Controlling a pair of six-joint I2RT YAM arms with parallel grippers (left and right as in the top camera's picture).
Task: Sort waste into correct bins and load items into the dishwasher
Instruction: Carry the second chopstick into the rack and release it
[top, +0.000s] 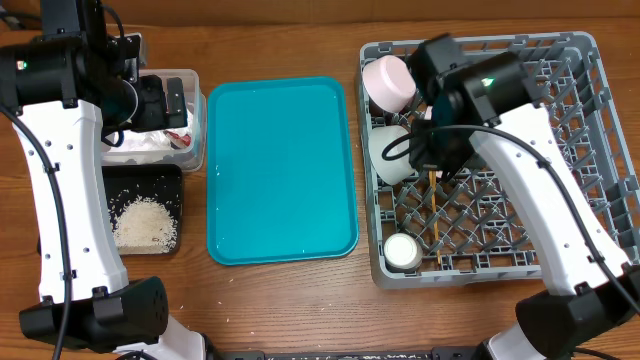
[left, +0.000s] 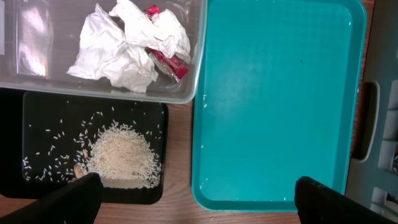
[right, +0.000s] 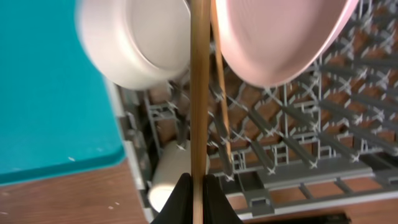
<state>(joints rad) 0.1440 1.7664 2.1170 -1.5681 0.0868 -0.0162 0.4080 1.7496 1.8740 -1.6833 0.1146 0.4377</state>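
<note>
Closest to the near edge of the worktop (top: 300, 300), on the right, a small white cup (top: 403, 252) stands in the near-left corner of the grey dish rack (top: 560, 200). Over on the left side, about as near, the black tray (top: 120, 182) holds a heap of rice (top: 145, 222), with stray grains scattered round it on the tray floor. Between the two, mid-worktop, lies the teal tray (top: 280, 170), flat and lengthwise from near to far.

A little further back, over the left part of the rack, the right gripper (right: 196, 186) has its fingers pinched tight on a chopstick (right: 199, 93). From the wrist the stick runs straight out from between the fingertips and passes between the two bowls. The cup sits just to the left of the fingertips. A second chopstick (right: 219, 87) lies just beside the held one, thinner and lower among the pegs. That view is blurred, so I can't say whether the two touch. Beyond the fingers, along the rack's left wall, a white bowl (top: 392, 152) and then a pink bowl (top: 388, 82) are tipped on their sides, the pink one nearest the rack's far-left corner.

Toward the far-left corner of the worktop, the left gripper (left: 198, 186) hangs over the clear tub (top: 195, 120), fingers spread wide with nothing between them. Inside the tub lie crumpled paper scraps (left: 118, 53) and a wrapper (left: 166, 62) with red marks.
</note>
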